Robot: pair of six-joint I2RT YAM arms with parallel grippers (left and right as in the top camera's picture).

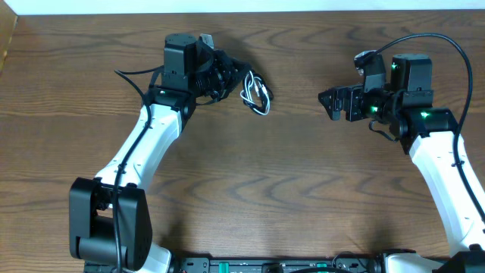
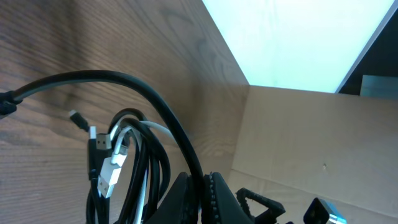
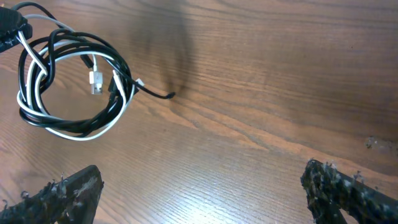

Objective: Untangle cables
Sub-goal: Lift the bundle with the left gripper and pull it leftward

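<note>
I hold the cables (image 1: 256, 97) pinched in the left gripper (image 1: 233, 78) as an anchor. The right gripper (image 1: 332, 105), at 3 o'clock, gapes wide, ready to pull.

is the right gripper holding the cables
No, the right gripper has its jaws wide open, well apart from the cables.

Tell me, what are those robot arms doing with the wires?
They are meant to untangle them. The left gripper is shut on one side of a bundle of cables, one black and one white, near the far side of the table. The right gripper is wide open and faces the bundle without touching it. The cables are looped together, not yet untangled.
</note>
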